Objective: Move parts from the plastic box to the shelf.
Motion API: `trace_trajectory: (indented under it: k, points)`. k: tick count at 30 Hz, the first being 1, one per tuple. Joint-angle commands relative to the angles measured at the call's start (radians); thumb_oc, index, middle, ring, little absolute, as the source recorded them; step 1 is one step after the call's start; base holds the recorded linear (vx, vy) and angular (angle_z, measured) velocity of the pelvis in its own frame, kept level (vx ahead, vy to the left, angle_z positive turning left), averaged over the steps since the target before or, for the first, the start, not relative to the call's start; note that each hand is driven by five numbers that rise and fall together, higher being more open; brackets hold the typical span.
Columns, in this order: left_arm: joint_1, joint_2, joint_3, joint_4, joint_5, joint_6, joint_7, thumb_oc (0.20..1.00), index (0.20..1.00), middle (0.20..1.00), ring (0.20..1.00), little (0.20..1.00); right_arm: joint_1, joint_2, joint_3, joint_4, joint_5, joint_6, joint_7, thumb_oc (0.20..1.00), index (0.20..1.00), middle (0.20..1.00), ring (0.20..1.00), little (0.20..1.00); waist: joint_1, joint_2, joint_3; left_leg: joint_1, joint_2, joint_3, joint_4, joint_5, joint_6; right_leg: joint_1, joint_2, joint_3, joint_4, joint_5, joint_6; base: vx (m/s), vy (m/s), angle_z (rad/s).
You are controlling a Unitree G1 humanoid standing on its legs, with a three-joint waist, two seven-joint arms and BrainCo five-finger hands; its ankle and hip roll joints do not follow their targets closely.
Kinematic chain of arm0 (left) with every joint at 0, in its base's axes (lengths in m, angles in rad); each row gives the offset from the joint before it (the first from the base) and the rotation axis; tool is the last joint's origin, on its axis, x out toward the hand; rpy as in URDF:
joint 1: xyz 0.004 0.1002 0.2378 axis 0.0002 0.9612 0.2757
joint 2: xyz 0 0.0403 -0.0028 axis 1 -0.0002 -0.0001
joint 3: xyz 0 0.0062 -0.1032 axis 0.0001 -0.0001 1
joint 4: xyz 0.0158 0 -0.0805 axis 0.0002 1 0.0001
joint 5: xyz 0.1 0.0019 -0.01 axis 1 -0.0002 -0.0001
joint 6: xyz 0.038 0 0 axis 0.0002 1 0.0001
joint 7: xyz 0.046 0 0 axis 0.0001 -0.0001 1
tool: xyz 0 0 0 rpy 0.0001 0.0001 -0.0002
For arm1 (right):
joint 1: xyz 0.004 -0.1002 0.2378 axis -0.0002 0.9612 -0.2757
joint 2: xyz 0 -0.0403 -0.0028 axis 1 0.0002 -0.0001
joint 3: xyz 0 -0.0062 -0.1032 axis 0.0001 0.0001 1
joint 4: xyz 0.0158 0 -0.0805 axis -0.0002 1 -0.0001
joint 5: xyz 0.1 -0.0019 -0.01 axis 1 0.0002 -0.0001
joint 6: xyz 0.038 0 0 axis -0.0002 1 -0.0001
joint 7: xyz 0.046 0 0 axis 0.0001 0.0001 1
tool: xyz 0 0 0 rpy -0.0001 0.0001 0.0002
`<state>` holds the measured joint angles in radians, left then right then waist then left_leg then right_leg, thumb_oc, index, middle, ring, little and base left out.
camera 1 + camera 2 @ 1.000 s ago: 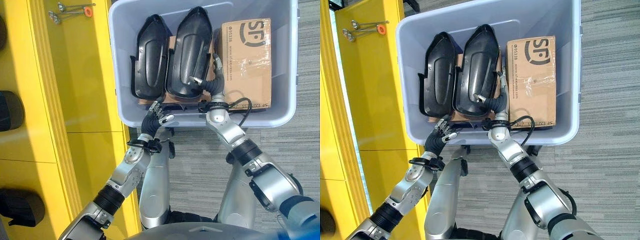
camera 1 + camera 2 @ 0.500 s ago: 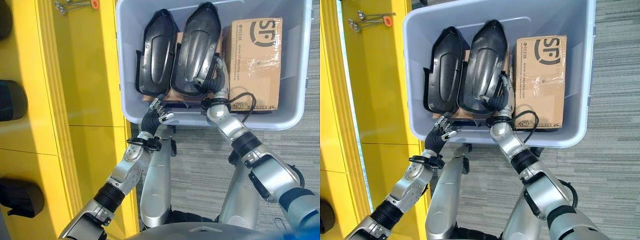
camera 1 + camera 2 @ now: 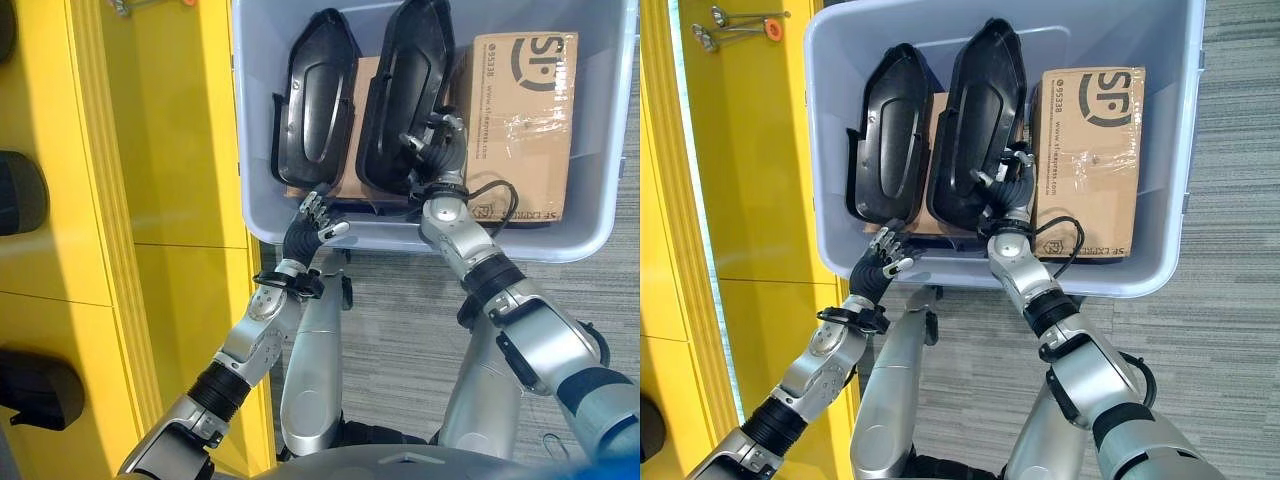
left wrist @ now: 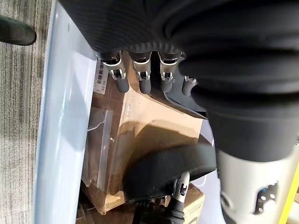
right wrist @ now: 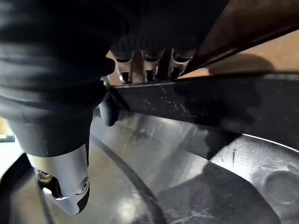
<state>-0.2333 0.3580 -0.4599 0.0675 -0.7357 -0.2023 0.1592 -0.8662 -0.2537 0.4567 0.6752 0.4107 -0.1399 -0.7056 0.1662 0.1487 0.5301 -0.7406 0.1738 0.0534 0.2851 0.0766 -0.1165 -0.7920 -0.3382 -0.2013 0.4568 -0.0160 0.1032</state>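
Since a second ago the right hand (image 3: 432, 150) has come down to the black moulded part (image 3: 404, 95) nearest the cardboard box (image 3: 522, 110), its fingers still open. In the right wrist view the fingers (image 5: 145, 65) stand open at that part's rim with the thumb over its inner face, so there is no firm grip yet. Just to the left of this hand a second black moulded part (image 3: 314, 100) lies flat in the grey plastic box (image 3: 600, 200), untouched. The left hand (image 3: 312, 220) hovers over the box's near rim with fingers (image 4: 142, 79) relaxed and straight, holding nothing. Well to the left of that hand stands the yellow shelf (image 3: 160, 150), with dark parts (image 3: 20, 190) showing at its far edge. As I judge it, the lift has not begun: both parts in the box remain to be carried across.
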Motion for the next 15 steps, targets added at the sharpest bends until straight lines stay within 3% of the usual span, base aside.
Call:
trace_trajectory:
  k: [1, 15]
  points:
    - [0.038, -0.004, -0.054, -0.012, -0.005, 0.021, 0.01, 1.0, 1.0, 1.0, 1.0, 1.0, 0.053, 0.056, -0.014, -0.001, 0.004, -0.04, 0.031, 1.0, 1.0, 1.0, 1.0, 1.0, 0.04, 0.024, -0.01, -0.06, -0.047, 0.063, 0.009, -0.043, 0.066, -0.002, 0.022, -0.036, 0.057, -0.061, 0.012, 0.0, 0.004, 0.04]
    - [0.034, -0.02, -0.066, 0.007, -0.006, 0.001, 0.027, 1.0, 1.0, 1.0, 1.0, 1.0, 0.113, 0.07, 0.041, -0.141, -0.122, -0.034, -0.012, 1.0, 1.0, 1.0, 1.0, 1.0, 0.011, 0.017, -0.01, -0.061, -0.044, 0.072, 0.005, -0.036, 0.062, -0.01, 0.034, -0.016, 0.04, -0.052, 0.011, 0.0, 0.0, 0.0]
